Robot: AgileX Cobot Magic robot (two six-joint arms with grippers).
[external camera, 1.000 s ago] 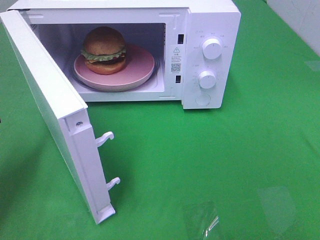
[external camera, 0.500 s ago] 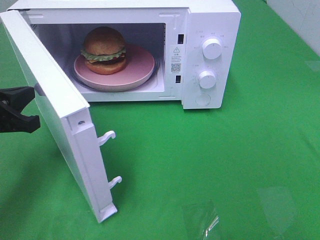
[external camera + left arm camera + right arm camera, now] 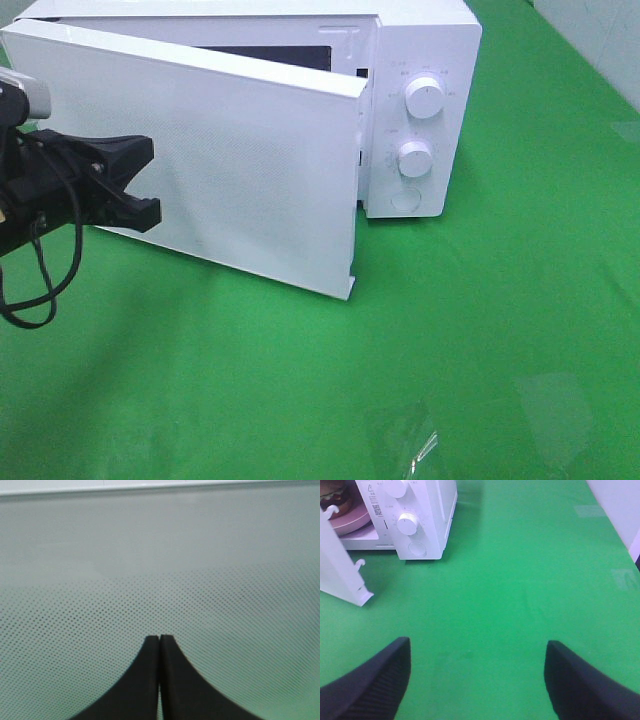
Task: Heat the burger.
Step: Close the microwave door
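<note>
Nearest to me, the right gripper (image 3: 476, 648) hangs over the green cloth (image 3: 480, 320) with its claw released, jaws spread wide and nothing between them. Further in, on the left, the left gripper (image 3: 159, 640) is clenched, fingertips pressed together and empty, right up against the dotted outer face of the microwave door (image 3: 250, 170). The door stands partly swung to, its free edge close to the control panel but not latched; a gap shows between the two. Behind it sits the white microwave (image 3: 440, 40), with two round knobs (image 3: 425, 98) one above the other and a round button (image 3: 405, 200) beneath. From the right wrist camera I can just see through the gap: the burger (image 3: 330, 494) is inside the oven on a pink plate (image 3: 352, 521), only a sliver of it showing.
</note>
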